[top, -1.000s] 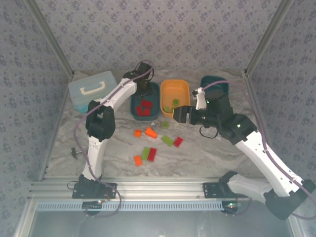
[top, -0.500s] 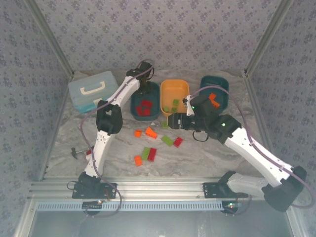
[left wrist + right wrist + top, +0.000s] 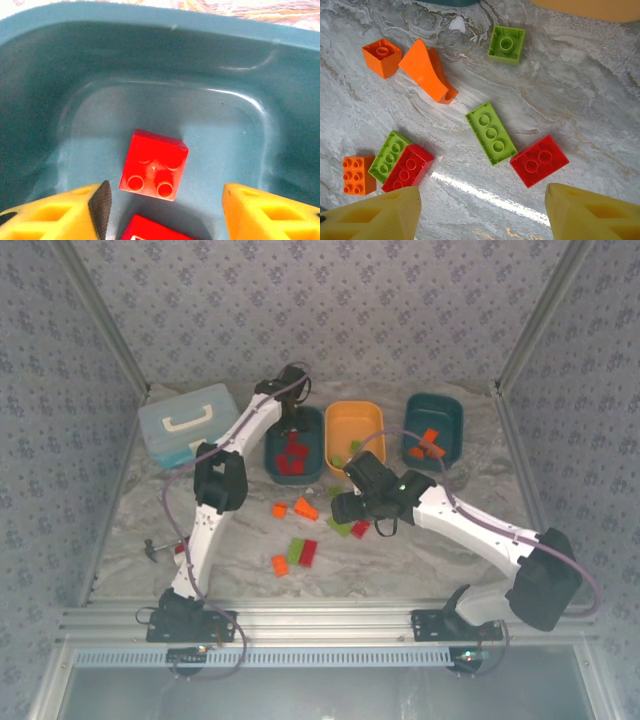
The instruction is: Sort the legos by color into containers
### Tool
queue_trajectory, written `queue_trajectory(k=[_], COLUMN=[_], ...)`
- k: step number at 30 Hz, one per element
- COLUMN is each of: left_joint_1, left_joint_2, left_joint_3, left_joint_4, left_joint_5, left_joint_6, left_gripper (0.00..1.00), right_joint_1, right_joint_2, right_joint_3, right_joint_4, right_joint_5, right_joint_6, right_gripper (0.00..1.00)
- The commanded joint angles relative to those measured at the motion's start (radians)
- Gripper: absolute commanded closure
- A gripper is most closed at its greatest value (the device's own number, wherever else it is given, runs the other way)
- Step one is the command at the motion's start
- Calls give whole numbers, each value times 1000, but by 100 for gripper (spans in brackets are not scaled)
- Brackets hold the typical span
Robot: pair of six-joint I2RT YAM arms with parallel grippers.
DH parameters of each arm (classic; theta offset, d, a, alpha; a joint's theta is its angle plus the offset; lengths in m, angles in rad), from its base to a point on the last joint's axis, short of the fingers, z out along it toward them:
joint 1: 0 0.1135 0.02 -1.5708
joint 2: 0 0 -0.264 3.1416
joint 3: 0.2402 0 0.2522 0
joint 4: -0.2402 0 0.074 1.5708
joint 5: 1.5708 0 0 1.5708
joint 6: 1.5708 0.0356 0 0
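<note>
- Legos (image 3: 297,551): partly sorted; eight loose at the centre of the table (image 3: 400,570), at 6 o'clock from the tub row, the rest binned.
- Red in the left teal tub (image 3: 315,435) at 11 o'clock, green in the orange tub (image 3: 358,425) at 12 o'clock, orange in the right teal tub (image 3: 450,412) at 1 o'clock; one colour per tub, per task.
- Left gripper (image 3: 162,200): low inside the left teal tub, jaws apart, nothing between them. Red square brick (image 3: 154,165) flat on the tub floor at 12 o'clock from the gap; second red brick (image 3: 150,231) at 6 o'clock, cut by the frame edge. Judged a release pose.
- Left arm (image 3: 215,485): stretched from its base at 7 o'clock toward 12 o'clock, wrist tipped down over the tub.
- Right gripper (image 3: 481,197): above the loose bricks, fingers (image 3: 380,215) spread wide, empty. Green oblong brick (image 3: 491,132) at 12 o'clock from the gap; red oblong brick (image 3: 539,161) just beside it at 1 o'clock.
- Right arm (image 3: 470,530): slanted from 5 o'clock to centre, wrist camera facing down; judged a hover for choosing a target.
- Likely next pick: green oblong brick, bound for the orange tub. Risk: nudging the red neighbour on closing.
</note>
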Motion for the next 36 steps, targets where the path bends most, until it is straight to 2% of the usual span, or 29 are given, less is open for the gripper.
queue_trajectory(k=[1, 5, 9, 11, 15, 21, 27, 31, 36], left_joint_1=[4, 6, 20, 34, 49, 50, 51, 49, 49], left_joint_2=[-101, -173, -332, -476, -867, -1321, -1641, -1807, -1988], left_joint_3=[65, 82, 20, -136, -600, -1040, -1275, -1385, -1490], left_joint_4=[-42, -50, -74, -31, 132, 167, 77, 58, 28], left_joint_5=[16, 29, 19, 8, -62, -137, -184, -133, -99], left_joint_6=[7, -13, -77, -132, -229, -292, -313, -309, -264], left_gripper=[35, 35, 35, 34, 33, 31, 30, 29, 27], right_joint_1=[16, 63, 113, 138, 169, 218, 264, 263, 264], right_joint_2=[3, 14, 72, 112, 235, 467, 696, 797, 879], right_joint_3=[8, 34, 84, 107, 207, 444, 683, 762, 833], right_joint_4=[-24, -16, -16, 6, 38, -36, -130, -157, -181], right_joint_5=[41, 53, 60, 60, 50, 136, 167, 146, 185], right_joint_6=[-9, -35, -46, -44, -33, 70, 257, 401, 483], right_gripper=[32, 32, 32, 32, 33, 25, 27, 29, 27])
